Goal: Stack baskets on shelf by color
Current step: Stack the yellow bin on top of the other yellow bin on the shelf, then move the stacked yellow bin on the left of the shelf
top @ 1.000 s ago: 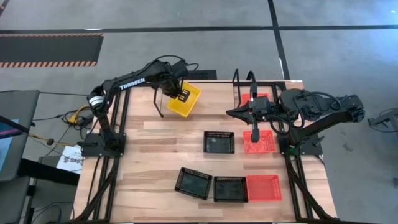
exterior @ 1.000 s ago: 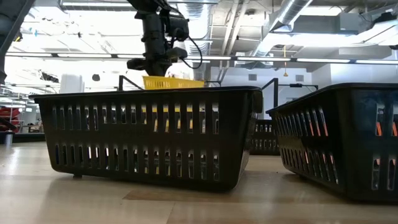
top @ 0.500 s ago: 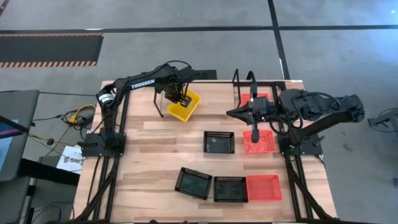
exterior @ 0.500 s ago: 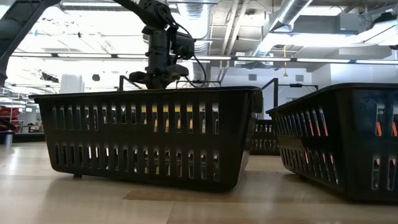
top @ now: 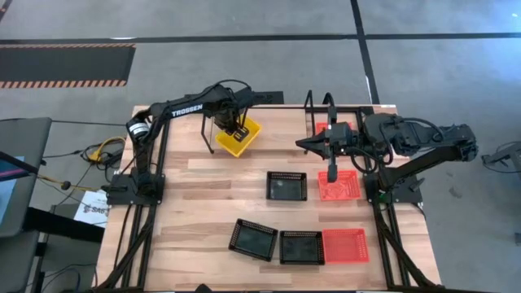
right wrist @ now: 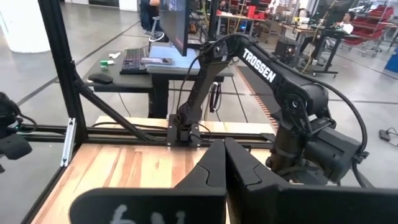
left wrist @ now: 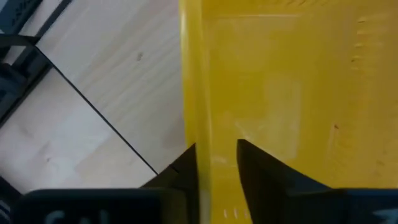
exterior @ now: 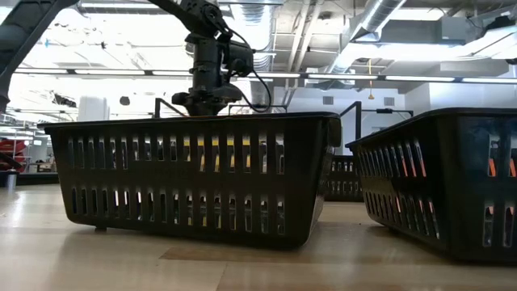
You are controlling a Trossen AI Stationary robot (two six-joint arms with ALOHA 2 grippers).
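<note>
Baskets first; we see a yellow basket [top: 237,138] on the shelf [top: 269,122] at the table's back, left gripper [top: 236,130] straddling its wall with fingers [left wrist: 267,177] slightly parted, not really pinching; right gripper [top: 331,167] hangs pinched shut over a red-orange basket [top: 340,186]; three black baskets [top: 286,185] and another red-orange one sit nearer the front.

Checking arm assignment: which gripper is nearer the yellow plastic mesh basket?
Left. The left gripper straddles a wall of the yellow plastic mesh basket; the right gripper sits farther right, beside the red basket, fingers shut.
</note>
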